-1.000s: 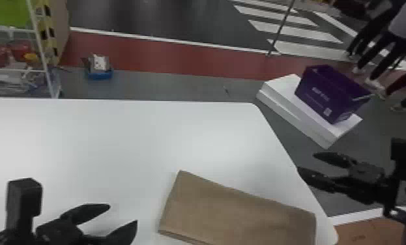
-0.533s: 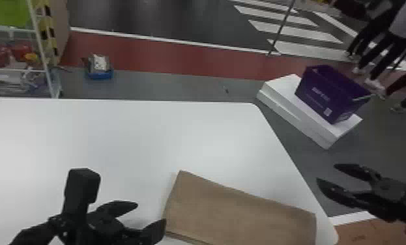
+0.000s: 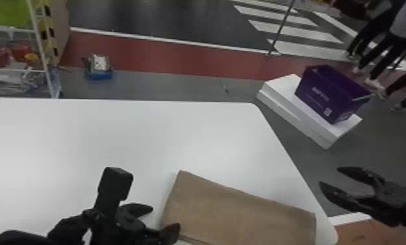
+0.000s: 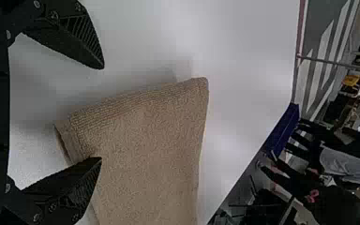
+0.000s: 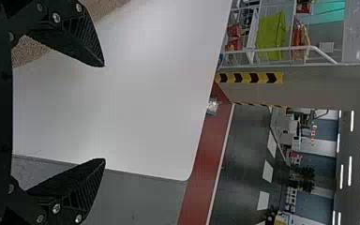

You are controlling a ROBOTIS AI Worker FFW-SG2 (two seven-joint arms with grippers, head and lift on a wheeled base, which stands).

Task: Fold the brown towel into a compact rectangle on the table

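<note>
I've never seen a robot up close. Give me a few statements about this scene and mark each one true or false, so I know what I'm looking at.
1. The brown towel lies on the white table. True.
2. The left gripper is clamped shut on the brown towel. False: its fingers are spread apart.
3. The right gripper is open. True.
4. The purple box stands on the white table. False: it sits on white slabs beyond the table's edge.
5. The brown towel is spread out in a single layer. False: it is folded, with layers showing at its edge.
</note>
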